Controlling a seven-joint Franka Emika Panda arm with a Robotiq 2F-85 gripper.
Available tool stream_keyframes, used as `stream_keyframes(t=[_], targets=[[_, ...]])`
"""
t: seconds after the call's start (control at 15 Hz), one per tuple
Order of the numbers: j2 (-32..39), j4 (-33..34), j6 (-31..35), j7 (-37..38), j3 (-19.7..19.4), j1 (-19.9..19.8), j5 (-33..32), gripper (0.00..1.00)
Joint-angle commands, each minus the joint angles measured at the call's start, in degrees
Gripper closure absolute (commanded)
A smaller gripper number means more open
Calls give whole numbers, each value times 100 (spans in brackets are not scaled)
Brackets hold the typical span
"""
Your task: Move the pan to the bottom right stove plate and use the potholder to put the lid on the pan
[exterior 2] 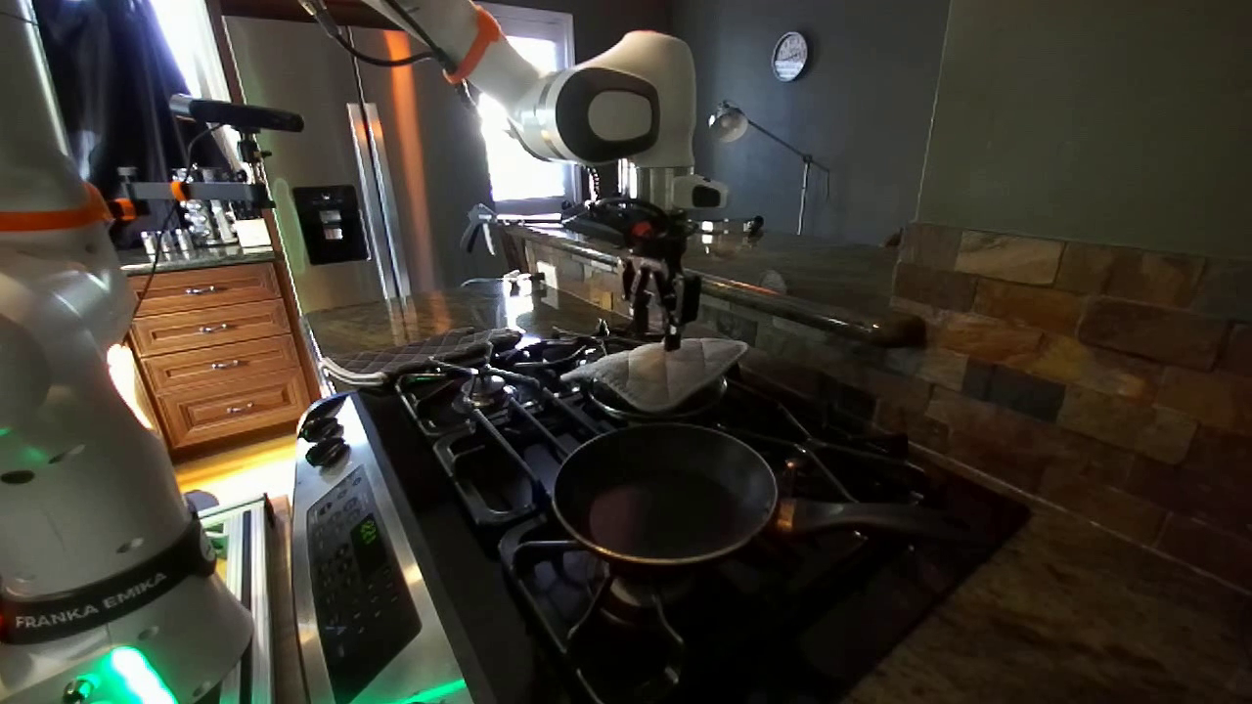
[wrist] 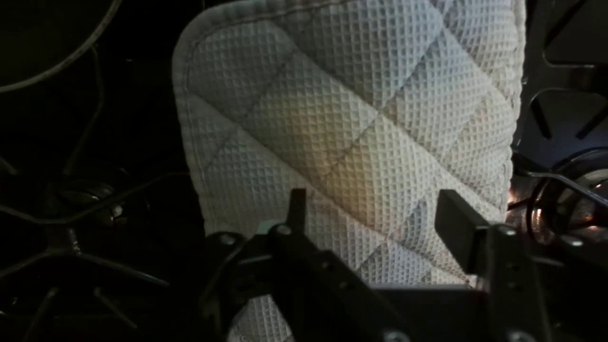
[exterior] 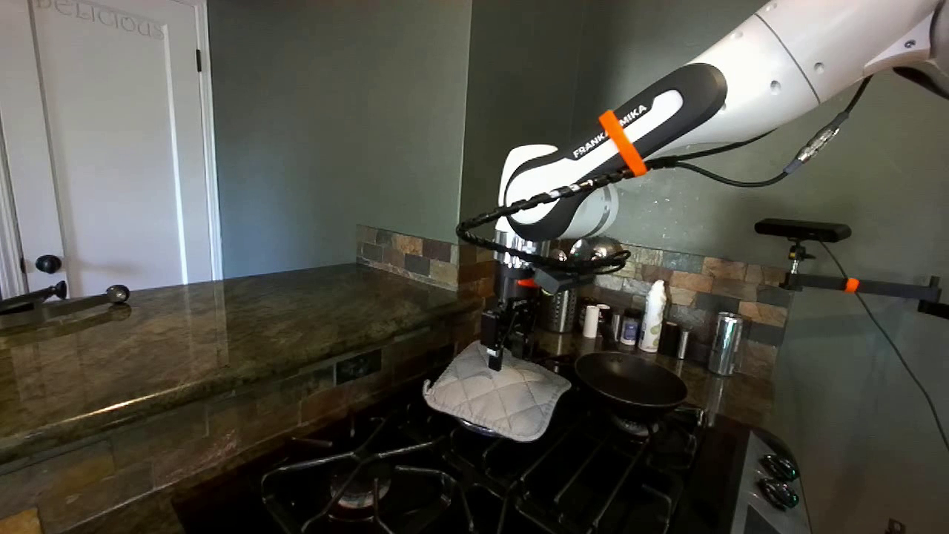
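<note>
potholder point(exterior: 497, 393): here it lies, a pale, creamy-grey square draped over the lid point(exterior 2: 706, 399), just left of the pan point(exterior 2: 665, 494) in an exterior view.
stitching: large diamonds all the way across, seams pressed deep, padding puffing up between them.
weave: a fine waffle grid, crisp in the wrist view, and look, a yellowish-brown tinge spreading around the middle.
binding: a neat band follows the rim, corners rounded, with a small loop poking out at the left corner.
drape: a humped surface, this, the corners hanging out past the round edge underneath.
lid: mostly tucked away! only a dark, glossy curve of rim peeks out on the near side in both exterior views; the knob is hidden.
pan: round, shallow and dark, a thin pale rim catching the light, a soft sheen across its floor. in an exterior view it takes the near spot, the potholder just beyond it.
handle point(exterior 2: 880, 518): dark, sweeping off to the right, with a coppery collar where it meets the pan.
claw point(wrist: 373, 204): right above the potholder, fingers point(wrist: 457, 225) spread wide, quilted cloth showing through the gap; whether the tips touch it, i cannot tell.
stove point(exterior 2: 367, 567): black-topped, carrying pan and lid side by side.
</note>
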Motion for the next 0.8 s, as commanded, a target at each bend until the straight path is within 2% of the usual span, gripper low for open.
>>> stream_keyframes(t=[0.0,0.33,0.73], targets=[[16,54,-165,40,39,48,122,1],[109,73,-212,169,122,136,55,0],[267,-21,49,328,152,207,-176,0]])
